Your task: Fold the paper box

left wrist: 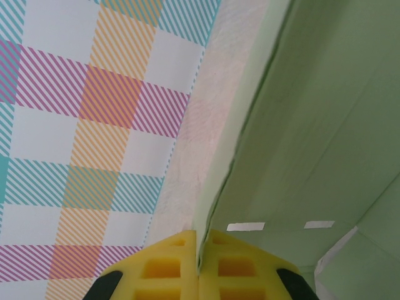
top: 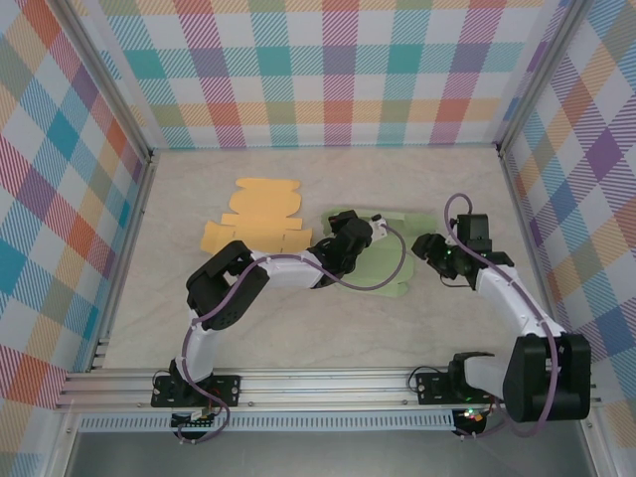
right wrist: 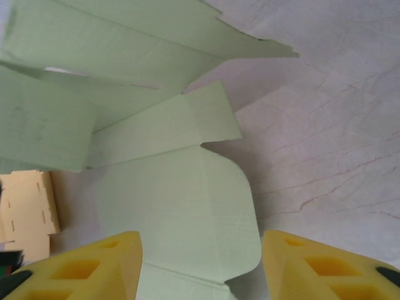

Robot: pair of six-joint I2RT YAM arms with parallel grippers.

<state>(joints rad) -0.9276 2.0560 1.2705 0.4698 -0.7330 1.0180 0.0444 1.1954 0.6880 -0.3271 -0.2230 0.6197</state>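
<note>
1. You have the green paper box [top: 397,260] lying unfolded on the table [top: 298,338]. It sits between your two pincers, and one long panel is raised on edge at the left one.
2. Your left pincer [left wrist: 200,242] has its yellow fingers pressed together on the edge of that raised panel. The thin green edge runs straight down into the seam between them.
3. Just right of that grip, the panel face shows fold creases and two small white slots.
4. Your right pincer [right wrist: 201,242] stands spread at the box's right edge, its yellow fingers well apart and gripping nothing.
5. A rounded flap of the box lies between and below those fingers. Whether either finger touches it cannot be told.
6. Beyond the flap are a square tab and larger panels, partly lifted off the table.
7. A flat orange sheet [top: 260,214] lies on the table to the left of your left pincer, near the box.
8. A checked wall [left wrist: 75,125] stands left of the left pincer's fingers.
</note>
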